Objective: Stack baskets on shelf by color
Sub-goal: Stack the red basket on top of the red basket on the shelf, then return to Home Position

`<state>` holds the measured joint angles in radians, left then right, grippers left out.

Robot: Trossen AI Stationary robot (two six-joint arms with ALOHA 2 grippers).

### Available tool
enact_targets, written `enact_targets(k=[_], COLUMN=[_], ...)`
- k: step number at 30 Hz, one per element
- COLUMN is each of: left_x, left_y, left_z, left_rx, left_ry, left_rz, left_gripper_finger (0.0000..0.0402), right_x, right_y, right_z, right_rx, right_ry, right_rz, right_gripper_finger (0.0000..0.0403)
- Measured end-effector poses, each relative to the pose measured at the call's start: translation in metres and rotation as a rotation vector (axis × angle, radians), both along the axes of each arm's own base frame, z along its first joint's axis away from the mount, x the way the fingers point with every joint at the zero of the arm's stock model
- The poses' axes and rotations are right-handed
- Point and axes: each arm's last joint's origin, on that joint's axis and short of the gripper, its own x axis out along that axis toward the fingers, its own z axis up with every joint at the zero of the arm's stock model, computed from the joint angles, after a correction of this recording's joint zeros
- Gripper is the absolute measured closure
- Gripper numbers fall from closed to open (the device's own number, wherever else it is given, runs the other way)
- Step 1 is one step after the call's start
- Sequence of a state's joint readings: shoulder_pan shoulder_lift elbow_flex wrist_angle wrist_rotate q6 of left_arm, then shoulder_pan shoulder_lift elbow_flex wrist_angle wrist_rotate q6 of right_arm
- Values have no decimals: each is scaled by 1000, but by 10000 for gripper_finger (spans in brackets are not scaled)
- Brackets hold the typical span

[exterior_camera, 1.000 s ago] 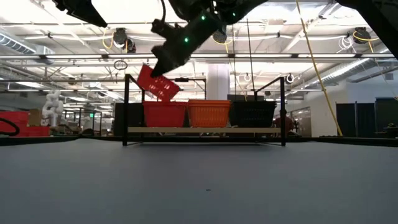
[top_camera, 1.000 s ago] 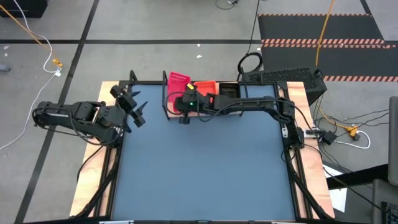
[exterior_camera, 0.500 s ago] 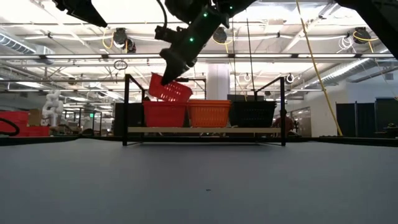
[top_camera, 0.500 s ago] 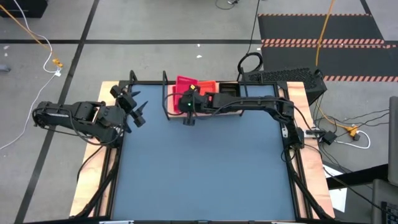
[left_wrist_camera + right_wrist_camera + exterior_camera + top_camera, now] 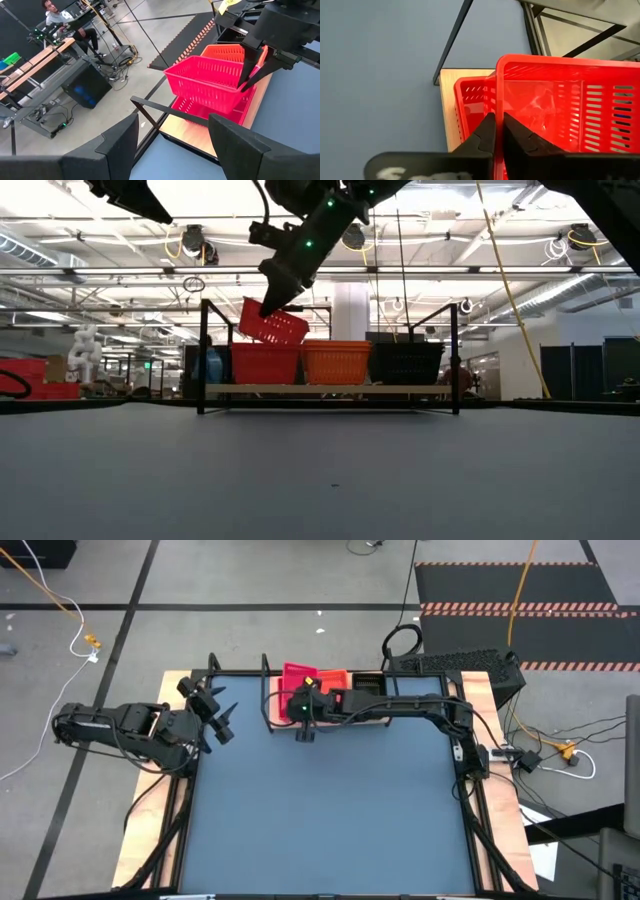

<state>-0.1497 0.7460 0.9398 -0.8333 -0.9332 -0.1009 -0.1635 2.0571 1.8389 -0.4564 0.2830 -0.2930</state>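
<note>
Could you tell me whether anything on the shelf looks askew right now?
Yes: the upper pinkish-red perforated plastic basket sits tilted over the pinkish-red basket at the wooden shelf's end, not nested, because the right gripper holds its rim.

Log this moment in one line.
right gripper: shut on red basket | tilted over red stack | left gripper: open, idle

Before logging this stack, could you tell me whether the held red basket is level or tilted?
Tilted: the red basket, gripped at its rim by the right pincer, slants above the seated red basket.
</note>
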Motion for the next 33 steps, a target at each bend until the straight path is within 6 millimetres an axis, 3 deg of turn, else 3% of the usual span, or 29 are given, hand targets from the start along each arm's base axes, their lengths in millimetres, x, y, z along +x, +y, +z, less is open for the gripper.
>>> enact_targets(k=[4,14,21,24,27,33], left_x=[0,0,-1,-4,-11,-22], left_y=[0,0,0,0,-1,-2], left_z=[0,0,-1,-3,-2,6], left_rx=[0,-2,0,0,-14,-92], left_ry=[0,-2,9,39,18,-138], left_rz=[0,1,0,-1,-12,-33], left_gripper_finger=[160,160,160,160,160,160], right_x=[0,0,2,-13,-35,-91], right_y=[1,0,4,14,22,53], right_z=[0,0,5,14,36,67], right_rx=[30,22,25,25,73,138], right_ry=[-5,-7,-51,36,69,-63], right_rz=[6,14,7,-19,-56,47], right_gripper_finger=[377,283,262,268,277,294])
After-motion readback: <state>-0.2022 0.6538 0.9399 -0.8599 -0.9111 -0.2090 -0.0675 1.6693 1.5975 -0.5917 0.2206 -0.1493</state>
